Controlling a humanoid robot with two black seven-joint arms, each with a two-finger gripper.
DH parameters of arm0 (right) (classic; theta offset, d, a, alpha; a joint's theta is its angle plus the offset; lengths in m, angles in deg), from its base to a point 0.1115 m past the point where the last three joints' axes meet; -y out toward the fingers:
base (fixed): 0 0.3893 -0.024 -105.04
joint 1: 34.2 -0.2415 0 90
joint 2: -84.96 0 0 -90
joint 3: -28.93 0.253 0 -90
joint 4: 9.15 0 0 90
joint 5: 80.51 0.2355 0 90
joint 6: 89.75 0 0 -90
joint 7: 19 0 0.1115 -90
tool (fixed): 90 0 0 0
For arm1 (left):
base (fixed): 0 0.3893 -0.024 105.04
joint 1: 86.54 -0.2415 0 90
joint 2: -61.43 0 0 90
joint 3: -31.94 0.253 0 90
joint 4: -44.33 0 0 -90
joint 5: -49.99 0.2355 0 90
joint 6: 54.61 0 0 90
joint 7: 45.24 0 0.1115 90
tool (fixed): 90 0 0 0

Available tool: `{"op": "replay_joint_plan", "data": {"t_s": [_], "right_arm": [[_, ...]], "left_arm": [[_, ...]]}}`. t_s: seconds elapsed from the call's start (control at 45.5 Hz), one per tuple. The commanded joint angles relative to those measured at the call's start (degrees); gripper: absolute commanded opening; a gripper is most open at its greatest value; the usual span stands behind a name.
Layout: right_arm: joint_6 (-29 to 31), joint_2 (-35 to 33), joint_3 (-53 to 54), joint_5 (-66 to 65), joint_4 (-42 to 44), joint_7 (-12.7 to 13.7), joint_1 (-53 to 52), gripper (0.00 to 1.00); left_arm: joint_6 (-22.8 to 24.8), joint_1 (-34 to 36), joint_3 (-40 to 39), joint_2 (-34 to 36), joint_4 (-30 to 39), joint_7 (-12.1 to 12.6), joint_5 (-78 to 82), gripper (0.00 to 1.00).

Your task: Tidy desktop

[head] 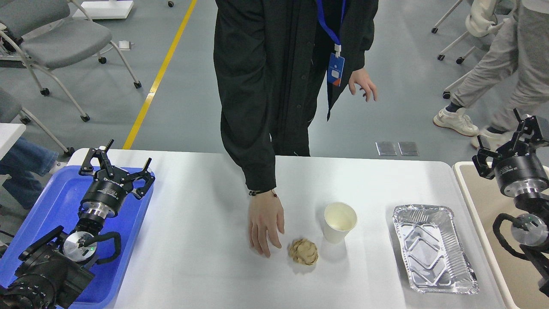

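The white desktop point(201, 257) carries a crumpled tan paper ball point(303, 251), an upright empty white paper cup point(339, 222) and an empty foil tray point(433, 249) toward the right. My left gripper point(122, 166) hovers open and empty over the blue tray point(55, 201) at the left edge, well away from those items. At the far right, my right gripper point(506, 139) stands open with nothing in it, above the beige bin point(482, 201).
A person in a black coat stands at the far side of the table, one hand point(266, 227) resting flat on the tabletop just left of the paper ball. Chairs and another person are on the floor beyond.
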Motion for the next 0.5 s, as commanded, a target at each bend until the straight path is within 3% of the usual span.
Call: {"op": "replay_joint_plan", "data": {"t_s": [0.0,0.483], "right_arm": [[0.00,-0.05,0.08,0.02,0.00,0.00,-0.09,1.00],[0.00,-0.05,-0.01,0.02,0.00,0.00,-0.09,1.00]], "left_arm": [[0.00,0.00,0.00,0.00,-0.03,0.01,0.00,1.00],[0.00,0.00,0.00,0.00,-0.03,0.01,0.00,1.00]]}}
